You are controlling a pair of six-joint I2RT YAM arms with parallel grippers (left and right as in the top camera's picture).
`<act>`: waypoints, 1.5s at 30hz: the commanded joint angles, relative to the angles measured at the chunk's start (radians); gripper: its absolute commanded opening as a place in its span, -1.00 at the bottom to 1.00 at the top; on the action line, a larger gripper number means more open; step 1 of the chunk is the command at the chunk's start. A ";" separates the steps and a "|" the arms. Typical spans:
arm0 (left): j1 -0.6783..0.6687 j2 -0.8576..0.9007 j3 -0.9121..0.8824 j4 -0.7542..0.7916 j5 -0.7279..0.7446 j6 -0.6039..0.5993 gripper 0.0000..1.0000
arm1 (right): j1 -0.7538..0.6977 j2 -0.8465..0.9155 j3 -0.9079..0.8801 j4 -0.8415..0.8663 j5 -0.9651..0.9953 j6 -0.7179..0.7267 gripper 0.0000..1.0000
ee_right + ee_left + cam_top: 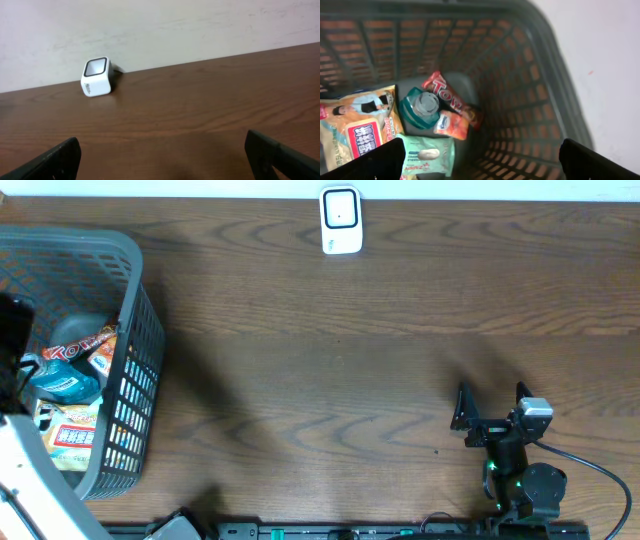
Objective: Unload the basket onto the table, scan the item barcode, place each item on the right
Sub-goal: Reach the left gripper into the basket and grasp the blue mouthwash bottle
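Note:
The white barcode scanner stands at the table's far edge; in the right wrist view the scanner sits against the wall. Several items lie in the grey basket: a red candy bar, a teal round-lidded pack, a small orange packet, a mint green packet and a large snack bag. My left gripper hangs open above these items, holding nothing. Over bare table at the front right, my right gripper stands open and empty.
The basket's mesh wall rises close on the right of the left gripper. The left arm's white link crosses the basket's front left corner. A black cable trails from the right gripper.

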 commanded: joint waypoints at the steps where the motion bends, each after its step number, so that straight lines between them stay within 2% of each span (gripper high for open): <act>1: 0.001 0.054 0.006 -0.019 0.047 0.074 0.95 | 0.003 -0.005 -0.002 -0.002 0.005 0.007 0.98; 4: 0.001 0.111 0.006 -0.022 0.023 0.032 0.96 | 0.003 -0.005 -0.002 -0.002 0.005 0.007 0.98; 7: 0.001 0.168 0.006 -0.107 -0.113 -0.166 0.95 | 0.003 -0.005 -0.002 -0.002 0.005 0.007 0.98; 10: 0.001 0.224 0.006 -0.179 -0.195 -0.272 0.96 | 0.003 -0.005 -0.002 -0.002 0.005 0.007 0.98; 33: 0.002 0.528 0.006 -0.059 -0.218 -0.297 0.99 | 0.003 -0.005 -0.002 -0.002 0.005 0.007 0.99; 34: 0.002 0.534 0.006 -0.055 -0.226 -0.296 0.92 | 0.003 -0.005 -0.002 -0.002 0.005 0.007 0.98; 38: 0.002 0.539 0.006 -0.054 -0.237 -0.296 0.09 | 0.003 -0.005 -0.002 -0.002 0.005 0.007 0.99; 39: 0.002 0.539 0.006 -0.055 -0.237 -0.296 -0.04 | 0.003 -0.005 -0.002 -0.002 0.005 0.007 0.99; 45: 0.002 0.537 0.006 -0.056 -0.237 -0.296 -0.46 | 0.003 -0.005 -0.002 -0.002 0.005 0.007 0.99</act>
